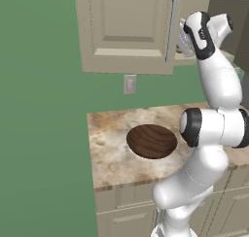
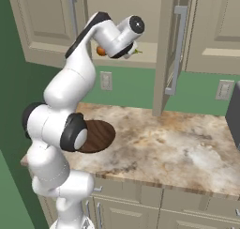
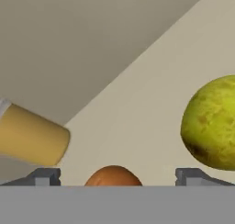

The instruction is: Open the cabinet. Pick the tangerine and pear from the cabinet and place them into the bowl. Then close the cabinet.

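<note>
We see the arm raised high, its hand reaching into the open cabinet above the desk. The cabinet's right door is swung out toward us, edge on, with its silver bar handle facing right; the left door is shut.

In the hand view the tool has its jaws spread wide, the two dark fingertips well apart at the bottom, gripping nothing. The tangerine sits between them, low at the frame's bottom, just its top showing; we can't tell if either tip touches it. The pear is to the right on the cabinet shelf, close to the right tip, apart from the tangerine. A tan cylinder-shaped thing lies tilted at left on the same shelf; what it is we can't tell.

In the right base view the tangerine peeks out just left of the wrist, near the front edge of the shelf; a bit of yellow-green, the pear, shows just right of the wrist.

The bowl sits on the desk near its left edge, upright, nothing in it that we can see. In the right base view the bowl is partly behind the arm's elbow, near the desk's left end, about midway between front and back. A wall outlet is on the green wall under the cabinet.
</note>
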Controlling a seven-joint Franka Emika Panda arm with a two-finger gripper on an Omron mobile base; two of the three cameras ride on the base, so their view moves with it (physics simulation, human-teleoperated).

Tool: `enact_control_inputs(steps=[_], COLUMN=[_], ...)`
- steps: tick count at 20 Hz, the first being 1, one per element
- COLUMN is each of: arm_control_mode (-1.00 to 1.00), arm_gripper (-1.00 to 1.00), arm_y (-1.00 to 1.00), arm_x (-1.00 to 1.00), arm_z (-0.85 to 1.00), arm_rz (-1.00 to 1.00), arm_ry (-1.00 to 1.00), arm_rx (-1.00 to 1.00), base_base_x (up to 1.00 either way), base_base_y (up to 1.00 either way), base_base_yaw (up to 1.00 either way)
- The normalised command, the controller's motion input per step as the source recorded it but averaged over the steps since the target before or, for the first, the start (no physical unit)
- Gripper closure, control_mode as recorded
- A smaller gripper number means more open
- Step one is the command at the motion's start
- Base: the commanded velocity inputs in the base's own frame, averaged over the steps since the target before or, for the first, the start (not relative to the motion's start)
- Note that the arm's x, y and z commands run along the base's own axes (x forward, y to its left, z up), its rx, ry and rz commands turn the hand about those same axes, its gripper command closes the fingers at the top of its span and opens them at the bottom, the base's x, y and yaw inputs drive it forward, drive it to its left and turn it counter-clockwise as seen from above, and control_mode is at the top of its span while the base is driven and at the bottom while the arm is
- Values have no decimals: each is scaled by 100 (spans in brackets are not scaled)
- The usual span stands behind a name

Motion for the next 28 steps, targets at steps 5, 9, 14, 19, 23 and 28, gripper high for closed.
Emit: enact_control_inputs(steps=[5,9,14,19,23,28], arm_control_mode=[-100,-100,-100,-100,-100,-100], arm_gripper=[-100,-100,-100,-100,-100,-100], arm_y=[97,100,73,55,85,69], arm_x=[-46,-100,-100,-100,-100,-80], arm_z=[-32,-28,-4,0,-1,-6], arm_rz=[30,32,24,15,8,1], arm_ry=[2,-5,-19,-30,-35,-11], arm_rx=[1,0,1,6,2,6], base_base_x=[0,0,0,0,0,0], base_base_y=[0,0,0,0,0,0], base_base_yaw=[0,0,0,0,0,0])
